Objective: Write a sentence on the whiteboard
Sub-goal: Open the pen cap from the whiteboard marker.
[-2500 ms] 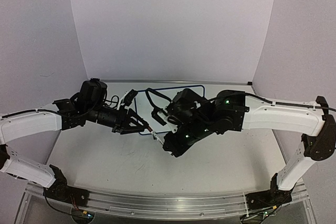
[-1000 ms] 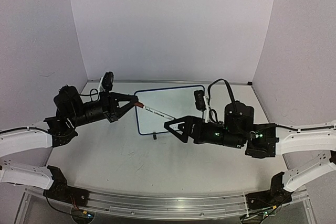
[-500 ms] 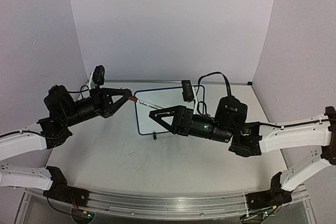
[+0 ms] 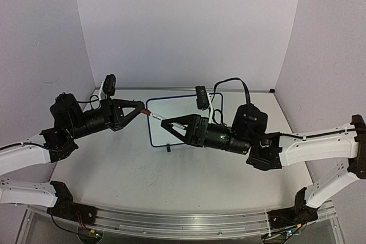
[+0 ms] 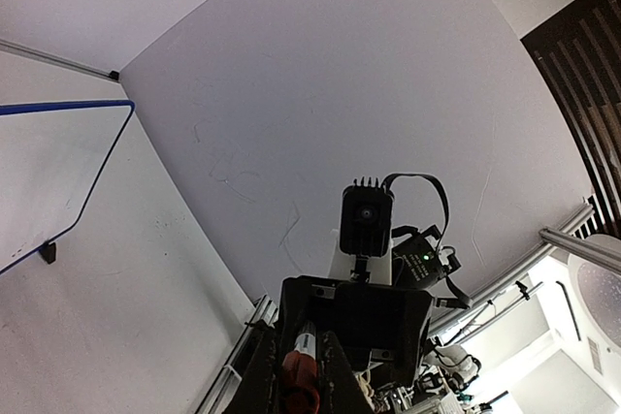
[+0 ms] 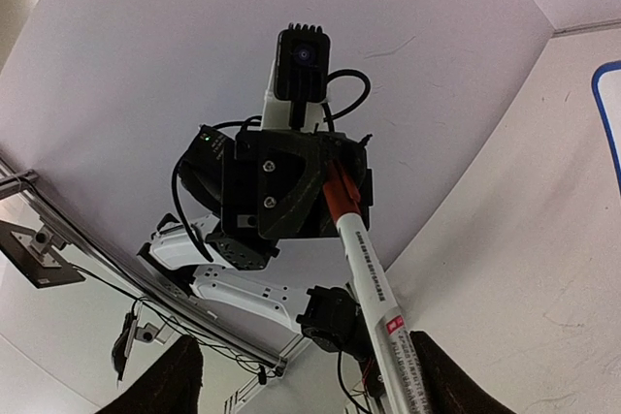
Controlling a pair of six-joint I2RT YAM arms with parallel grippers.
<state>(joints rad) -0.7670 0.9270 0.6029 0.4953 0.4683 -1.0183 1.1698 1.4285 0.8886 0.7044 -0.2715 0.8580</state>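
The whiteboard [image 4: 189,110], white with a thin blue rim, lies flat at the back middle of the table. Its rim and one black foot also show in the left wrist view [image 5: 39,172]. No sentence shows on its visible face. My left gripper [image 4: 142,108] is shut on the red cap end of a white marker [image 4: 157,117], held in the air over the board's left edge. My right gripper [image 4: 170,125] faces it, open, with the marker's white barrel [image 6: 374,288] between its fingers [image 6: 437,380], closer to the right one.
The two arms meet tip to tip above the board's left side. Pale walls close in the table at the back and both sides. An aluminium rail [image 4: 171,224] with the arm bases runs along the near edge.
My right gripper has swung left and up with the marker, and its jaws have narrowed around the barrel. My left gripper has kept hold of the cap end, moving left and up.
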